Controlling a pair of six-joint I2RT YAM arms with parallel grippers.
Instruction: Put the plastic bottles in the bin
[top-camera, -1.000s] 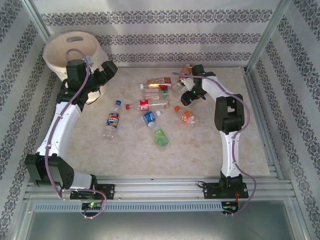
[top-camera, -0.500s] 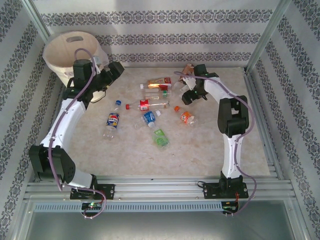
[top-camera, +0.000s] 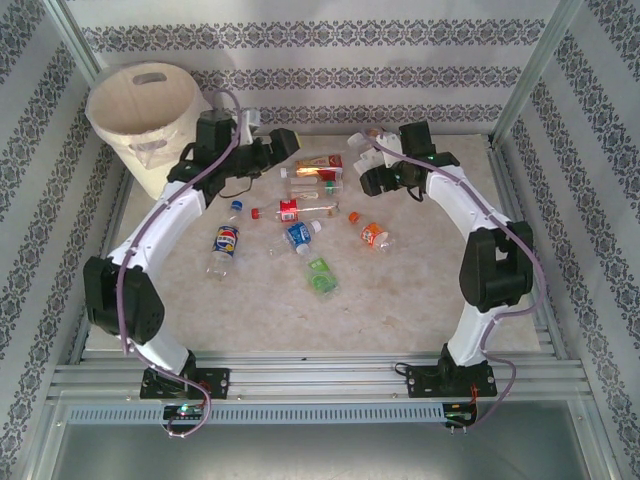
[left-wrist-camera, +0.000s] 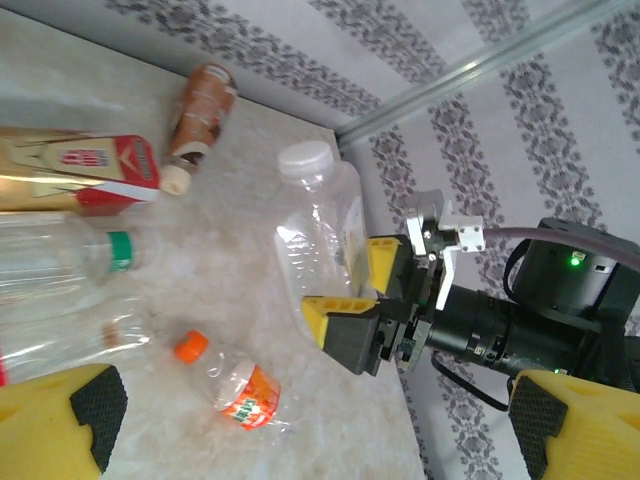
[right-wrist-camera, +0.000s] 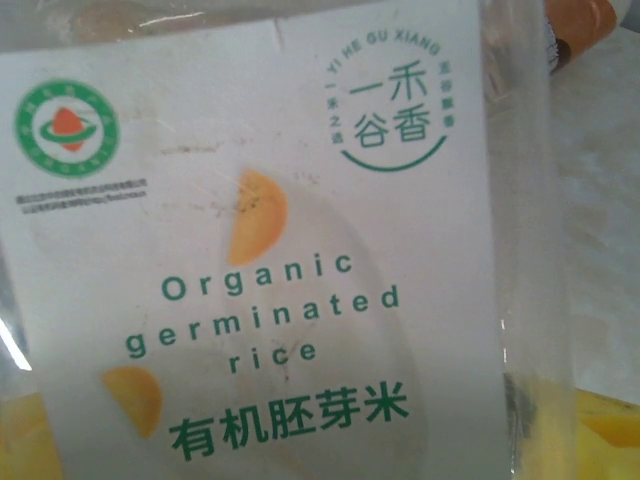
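Over at the back of the worktop (top-camera: 420, 295) the right pincer (top-camera: 368, 172) is squeezing a clear bottle (left-wrist-camera: 315, 225) with a white cap; its yellow fingers (left-wrist-camera: 338, 325) press on both sides of it; I cannot tell if the bottle is off the worktop. Up close, the white label (right-wrist-camera: 250, 250) on it says "Organic germinated rice" in green letters.

Near it, the left pincer (top-camera: 288, 147) hangs with its jaws wide apart and nothing between them; its yellow pads (left-wrist-camera: 40, 430) sit far apart. The other bottles lie on the worktop: a brown bottle (left-wrist-camera: 200, 100) by the back wall; a red-label bottle (top-camera: 320, 163); an orange bottle (top-camera: 374, 236); a blue bottle (top-camera: 226, 240); a green bottle (top-camera: 321, 276). The bin (top-camera: 140, 110) stands in the far left corner, well apart from the squeezed bottle.
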